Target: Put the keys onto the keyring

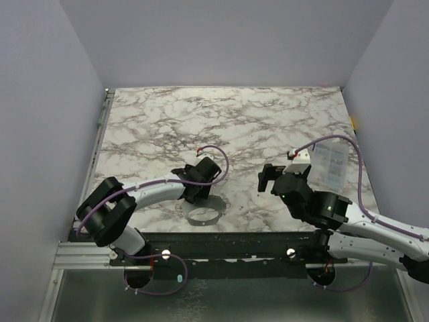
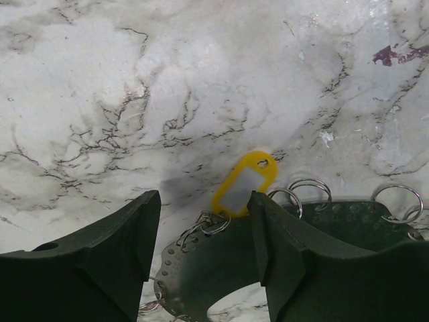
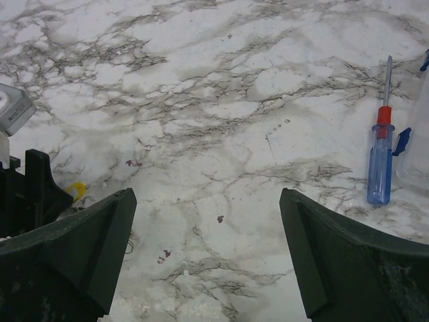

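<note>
Top view: left tool (image 1: 196, 191) low at the far rim of grey disc (image 1: 202, 216) on the marble bench (image 1: 234, 121); jaw gap hard to judge from here. Off to its right, well apart, right tool (image 1: 267, 180) over bare bench, tips pointing toward the left tool. Clear packet (image 1: 332, 164) lying behind the right tool's wrist. Keyring and keys too small to make out at this range.

Left wrist view: left tool (image 2: 203, 204) parted to a medium gap, nothing pinched between the jaws. Perforated rim of the grey disc directly under the tool. In the gap, keyring (image 2: 208, 223), thin silvery loop hooked at the disc rim and touching yellow tag (image 2: 246, 182). Tag tilted, flat on the bench, just past the tips. More wire loops (image 2: 310, 191) strung along the disc rim, beyond the finger on the view's right. Keys not distinguishable.

Right wrist view: right tool (image 3: 206, 201) spread wide, empty, only marble between the jaws. Blue-and-red screwdriver (image 3: 380, 168) flat on the bench, ahead and right of the tool. At the left edge, dark body of the left tool with a sliver of the yellow tag beside it. Keyring too small to tell here.
</note>
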You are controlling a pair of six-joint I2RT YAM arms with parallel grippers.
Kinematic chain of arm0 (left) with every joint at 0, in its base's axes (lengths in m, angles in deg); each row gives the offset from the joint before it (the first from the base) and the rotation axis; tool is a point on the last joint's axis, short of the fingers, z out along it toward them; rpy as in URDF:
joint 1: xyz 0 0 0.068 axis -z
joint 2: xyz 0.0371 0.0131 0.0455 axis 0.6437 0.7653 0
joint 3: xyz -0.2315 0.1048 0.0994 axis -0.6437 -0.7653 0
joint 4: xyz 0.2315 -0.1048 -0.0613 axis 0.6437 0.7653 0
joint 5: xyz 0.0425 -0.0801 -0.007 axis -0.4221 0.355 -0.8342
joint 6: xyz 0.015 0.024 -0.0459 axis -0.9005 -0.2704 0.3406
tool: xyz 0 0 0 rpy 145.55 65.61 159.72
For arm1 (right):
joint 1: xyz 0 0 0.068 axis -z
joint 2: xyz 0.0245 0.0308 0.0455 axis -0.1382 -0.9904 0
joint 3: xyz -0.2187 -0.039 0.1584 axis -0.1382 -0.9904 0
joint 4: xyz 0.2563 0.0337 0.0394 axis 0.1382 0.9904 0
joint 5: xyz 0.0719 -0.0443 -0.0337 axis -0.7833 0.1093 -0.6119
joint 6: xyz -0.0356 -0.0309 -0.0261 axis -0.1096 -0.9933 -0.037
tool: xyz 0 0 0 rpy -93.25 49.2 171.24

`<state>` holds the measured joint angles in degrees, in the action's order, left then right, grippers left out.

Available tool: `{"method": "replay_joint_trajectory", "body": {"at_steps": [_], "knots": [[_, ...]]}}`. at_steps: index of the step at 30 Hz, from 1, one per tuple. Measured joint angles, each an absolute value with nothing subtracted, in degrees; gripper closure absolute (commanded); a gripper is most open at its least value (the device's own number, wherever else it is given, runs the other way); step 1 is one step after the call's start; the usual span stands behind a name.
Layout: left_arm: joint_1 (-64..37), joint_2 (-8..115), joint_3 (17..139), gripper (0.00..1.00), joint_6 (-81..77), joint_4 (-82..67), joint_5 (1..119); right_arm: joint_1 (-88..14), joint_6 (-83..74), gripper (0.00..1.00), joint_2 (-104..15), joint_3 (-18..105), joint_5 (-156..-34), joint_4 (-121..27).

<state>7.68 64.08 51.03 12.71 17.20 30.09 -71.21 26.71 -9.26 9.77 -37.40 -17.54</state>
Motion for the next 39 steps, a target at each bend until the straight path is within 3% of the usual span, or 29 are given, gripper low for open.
{"method": "replay_joint_trajectory", "body": {"at_steps": [12,22,30,39], "knots": [[8.0,64.9,51.0,0.42,11.2,15.2,31.0,-71.2,23.9,0.00,-12.1,9.7,-39.0,-21.1],[7.7,68.3,53.0,0.56,11.3,12.6,27.8,-71.2,21.5,0.00,-13.2,9.7,-39.4,-22.4],[6.6,67.7,52.5,0.47,11.4,12.6,28.6,-71.2,20.3,0.00,-14.6,9.7,-40.0,-23.4],[6.5,63.5,49.7,0.51,12.3,14.0,34.9,-71.2,19.9,0.00,-17.8,9.7,-40.6,-24.8]]}}
